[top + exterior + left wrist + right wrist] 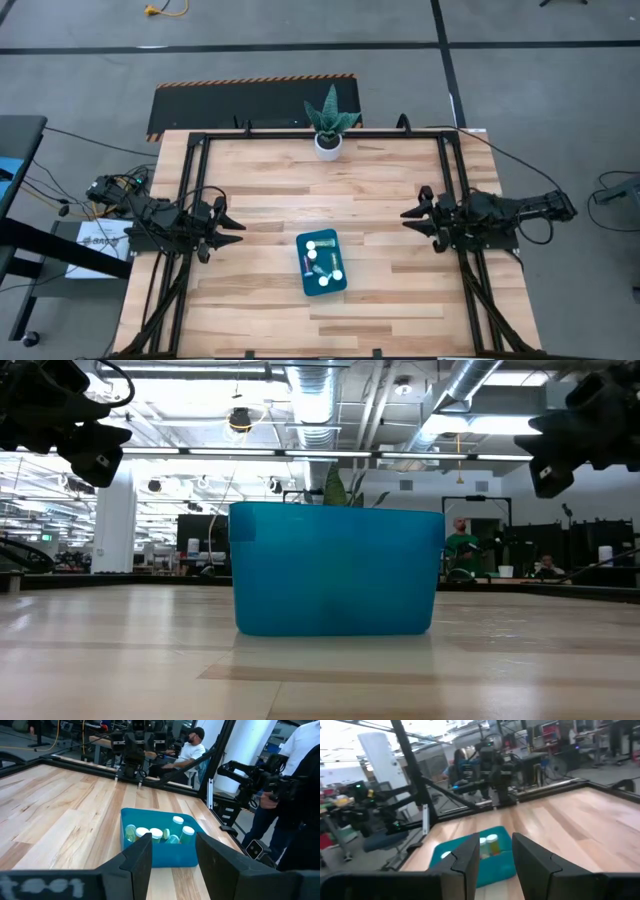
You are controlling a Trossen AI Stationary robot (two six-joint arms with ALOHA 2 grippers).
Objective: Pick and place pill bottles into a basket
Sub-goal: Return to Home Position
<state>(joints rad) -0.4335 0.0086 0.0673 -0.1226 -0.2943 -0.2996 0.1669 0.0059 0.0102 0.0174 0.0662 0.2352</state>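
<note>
The teal-blue basket lies on the wooden table near its middle front; it also shows in the low view. Several pill bottles with white and pale-green tops stand and lie inside it; they also show in the high view and in the right wrist view. My left gripper is open and empty at the table's left side, above the table. My right gripper is open and empty at the table's right side, above the table. Both point toward the table's middle.
A small white pot with a green plant stands at the table's far edge. A black frame runs round the table. People stand and sit beyond the table. Bare wood lies round the basket.
</note>
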